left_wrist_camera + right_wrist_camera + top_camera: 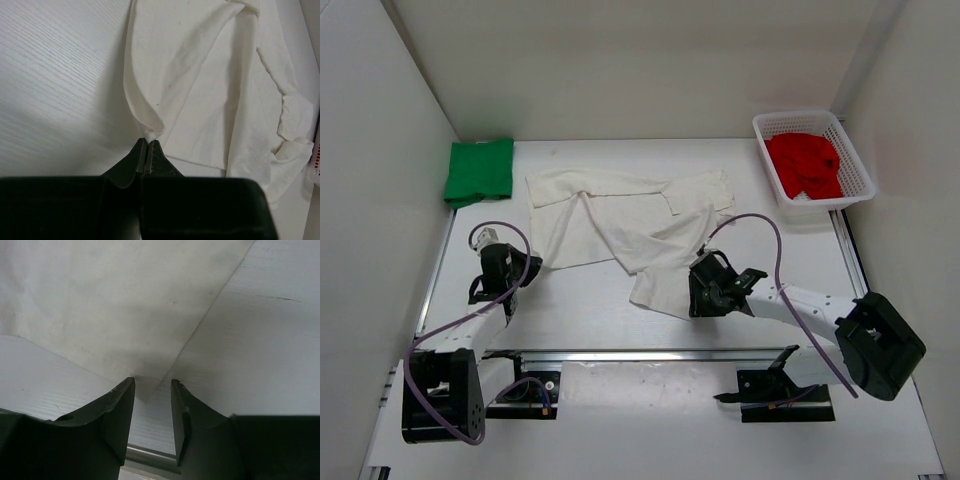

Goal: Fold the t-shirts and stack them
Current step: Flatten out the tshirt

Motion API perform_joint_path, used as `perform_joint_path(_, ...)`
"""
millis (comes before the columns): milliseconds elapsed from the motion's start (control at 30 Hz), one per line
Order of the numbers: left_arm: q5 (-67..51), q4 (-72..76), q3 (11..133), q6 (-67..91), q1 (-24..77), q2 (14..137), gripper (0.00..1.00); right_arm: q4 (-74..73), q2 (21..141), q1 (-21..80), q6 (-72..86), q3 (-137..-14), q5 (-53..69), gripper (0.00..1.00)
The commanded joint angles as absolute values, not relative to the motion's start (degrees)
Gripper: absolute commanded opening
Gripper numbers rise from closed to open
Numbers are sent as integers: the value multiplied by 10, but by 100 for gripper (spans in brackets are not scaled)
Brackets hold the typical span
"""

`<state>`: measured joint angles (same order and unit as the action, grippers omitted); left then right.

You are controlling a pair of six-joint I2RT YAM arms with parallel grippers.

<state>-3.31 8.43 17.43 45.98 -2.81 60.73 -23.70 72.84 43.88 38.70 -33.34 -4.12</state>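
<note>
Centre of surface (570, 310): off-white t-shirt (620, 225) spread open, rumpled, near hem bunched. Left gripper (148, 144) closed tight, pinching shirt's near-left corner, cloth drawn into ridge at tips. Right gripper (152, 385) parted narrowly, shirt's near-right corner lying between fingers, not clamped. Green t-shirt (480, 170) folded at far-left corner. Red t-shirt (805, 165) crumpled inside white mesh basket (795, 120), far right.

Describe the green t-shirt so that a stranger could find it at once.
Look at the white table, then its far left corner by the wall. The green t-shirt lies there, folded into a flat rectangle. It is the only folded one: the off-white t-shirt lies rumpled in the middle, and the red t-shirt sits in the basket at the far right.
</note>
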Motion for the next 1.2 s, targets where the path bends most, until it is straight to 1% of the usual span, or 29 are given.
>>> perform_joint_path(0,-13,81,187,457,-13,592,0,-306,775,446,386,-348,-54,34)
perform_joint_path(100,-23,87,182,463,-18,596,0,-310,793,449,380,-364,-45,29)
perform_joint_path(133,-26,91,176,466,-19,597,0,-312,797,447,379,-364,-45,25)
perform_joint_path(167,-26,95,177,468,-18,597,0,-307,801,446,380,-366,-45,24)
perform_joint_path(233,-28,96,172,467,-19,597,0,-302,803,441,381,-362,-40,15)
perform_joint_path(267,-27,95,174,468,-18,595,0,-302,801,445,383,-359,-38,13)
perform_joint_path(333,-28,95,176,465,-14,593,0,-287,780,437,392,-346,-28,3)
perform_joint_path(367,-26,94,178,464,-13,593,0,-280,772,432,392,-342,-24,1)
perform_joint_path(500,-26,85,192,458,-8,587,0,-263,684,409,394,-328,-14,0)
perform_joint_path(533,-26,80,198,458,9,585,0,-267,654,390,386,-330,-10,0)
perform_joint_path(667,-26,72,211,460,11,572,0,-305,563,332,356,-352,-5,0)
perform_joint_path(733,-48,73,223,464,11,574,0,-335,541,310,332,-393,-5,0)
perform_joint_path(800,-71,57,272,454,15,578,0,-355,516,287,305,-433,-4,0)
perform_joint_path(833,-93,40,292,440,18,586,0,-366,512,268,294,-467,16,0)
perform_joint_path(900,-92,-50,405,397,41,596,0,-385,519,256,265,-539,11,0)
perform_joint_path(967,-75,-96,484,362,64,586,0,-429,536,277,241,-659,-72,1)
perform_joint_path(1000,-80,-118,529,358,59,581,0,-444,550,307,225,-694,-127,0)
perform_joint_path(1033,-99,-128,546,352,48,580,0,-453,555,320,217,-764,-155,0)
perform_joint_path(1067,-134,-147,596,349,22,584,0,-470,575,339,204,-835,-197,0)
perform_joint_path(1100,-159,-167,644,353,-19,592,0,-478,599,346,182,-905,-210,0)
perform_joint_path(1133,-203,-179,685,359,-35,601,0,-483,620,343,172,-938,-207,0)
perform_joint_path(1167,-240,-182,703,366,-65,603,0,-492,634,326,155,-1007,-198,0)
